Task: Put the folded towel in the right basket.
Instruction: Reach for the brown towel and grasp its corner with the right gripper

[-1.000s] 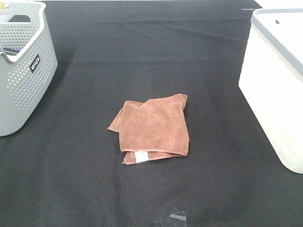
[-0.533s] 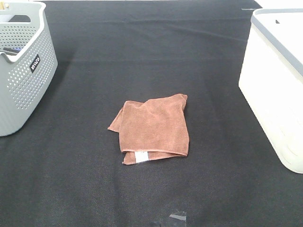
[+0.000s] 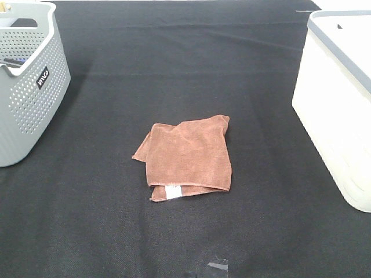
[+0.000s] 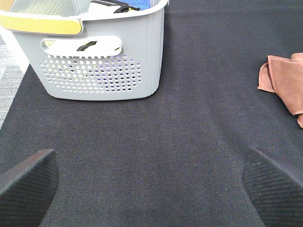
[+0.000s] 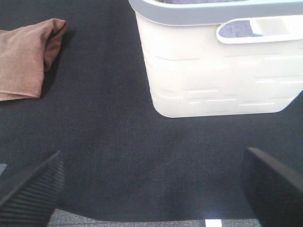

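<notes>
The folded towel (image 3: 186, 157) is a reddish-brown cloth lying flat in the middle of the black table, with a white tag at its near edge. It also shows in the left wrist view (image 4: 285, 82) and the right wrist view (image 5: 26, 59). The right basket (image 3: 339, 104) is a white bin with a grey rim at the right edge; the right wrist view (image 5: 218, 61) shows it close. My left gripper (image 4: 151, 184) is open and empty over bare table. My right gripper (image 5: 151, 187) is open and empty, near the table's front edge, between the towel and the white bin.
A grey perforated basket (image 3: 26, 81) with a black label stands at the left and holds some items; it also shows in the left wrist view (image 4: 97, 52). A small piece of tape (image 3: 217, 265) lies on the table near the front edge.
</notes>
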Controlling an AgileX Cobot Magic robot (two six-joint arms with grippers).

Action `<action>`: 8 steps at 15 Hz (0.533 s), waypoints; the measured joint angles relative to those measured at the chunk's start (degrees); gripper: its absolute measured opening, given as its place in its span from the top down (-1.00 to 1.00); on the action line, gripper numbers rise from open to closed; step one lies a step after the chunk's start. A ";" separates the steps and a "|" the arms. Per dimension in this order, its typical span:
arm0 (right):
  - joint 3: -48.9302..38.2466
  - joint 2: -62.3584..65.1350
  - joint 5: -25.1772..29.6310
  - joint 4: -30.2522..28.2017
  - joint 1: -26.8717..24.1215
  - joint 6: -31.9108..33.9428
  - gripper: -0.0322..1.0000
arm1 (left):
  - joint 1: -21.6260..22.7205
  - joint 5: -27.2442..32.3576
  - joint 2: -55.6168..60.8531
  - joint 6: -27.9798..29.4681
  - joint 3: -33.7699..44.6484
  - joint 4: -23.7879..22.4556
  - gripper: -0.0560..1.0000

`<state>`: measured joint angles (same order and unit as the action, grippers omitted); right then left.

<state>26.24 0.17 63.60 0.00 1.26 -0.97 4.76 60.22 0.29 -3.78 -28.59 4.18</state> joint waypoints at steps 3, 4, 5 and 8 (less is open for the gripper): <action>0.00 0.00 0.00 0.00 0.00 0.00 -0.94 | 0.00 0.00 0.00 0.00 0.00 0.00 -0.98; 0.00 0.00 0.00 0.00 0.00 0.00 -0.94 | 0.00 0.00 0.00 0.00 0.00 0.00 -0.98; 0.00 0.00 0.00 0.00 0.00 0.00 -0.94 | 0.00 0.00 0.00 0.00 0.00 0.00 -0.98; 0.00 0.00 0.00 0.00 0.00 0.00 -0.94 | 0.00 0.00 0.00 0.00 0.00 0.00 -0.98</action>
<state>26.24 0.17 63.60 0.00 1.26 -0.97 4.76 60.22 0.29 -3.78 -28.59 4.18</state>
